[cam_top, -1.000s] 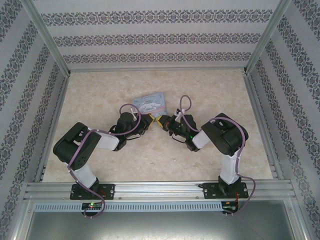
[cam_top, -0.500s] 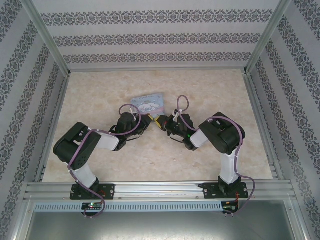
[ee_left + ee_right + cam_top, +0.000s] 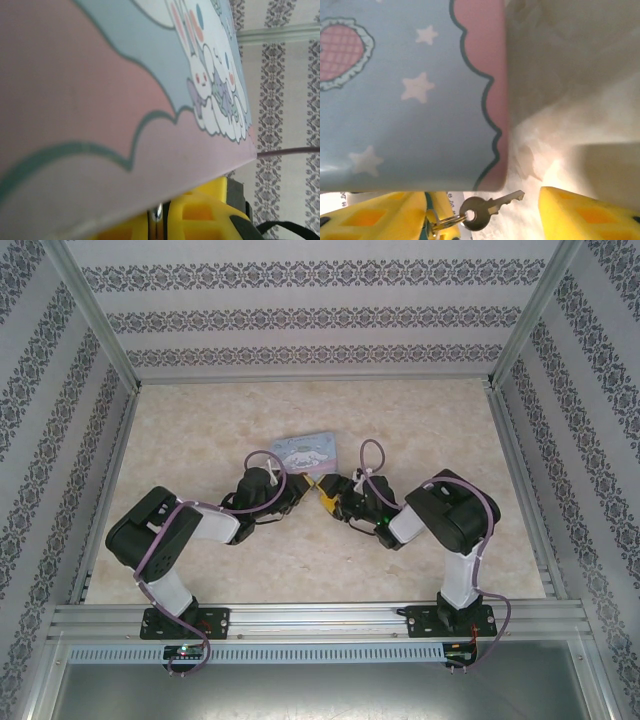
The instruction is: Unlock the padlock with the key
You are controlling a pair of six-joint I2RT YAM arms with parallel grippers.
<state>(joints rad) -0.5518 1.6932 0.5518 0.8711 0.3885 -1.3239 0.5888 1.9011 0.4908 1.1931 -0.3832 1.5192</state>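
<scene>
We judge the hand-over underway: right claw point(image 3: 325, 492) gapes around the small grey metal key point(image 3: 489, 208), left claw point(image 3: 297, 483) closed; pinch next.

We see a pastel-blue square tin with a cartoon white dog on its lid point(image 3: 305, 448) near the middle of the beige marbled tabletop point(image 3: 430, 410), a little toward the far side. Close up from the right wrist, the tin's blue face point(image 3: 410, 100) carries white stars and a pink scalloped border (the same pink edging shows from the left wrist). Grey-patterned striped wallpaper point(image 3: 300, 315) lines the walls, and a silvery aluminium rail point(image 3: 320, 618) runs along the near edge.
</scene>
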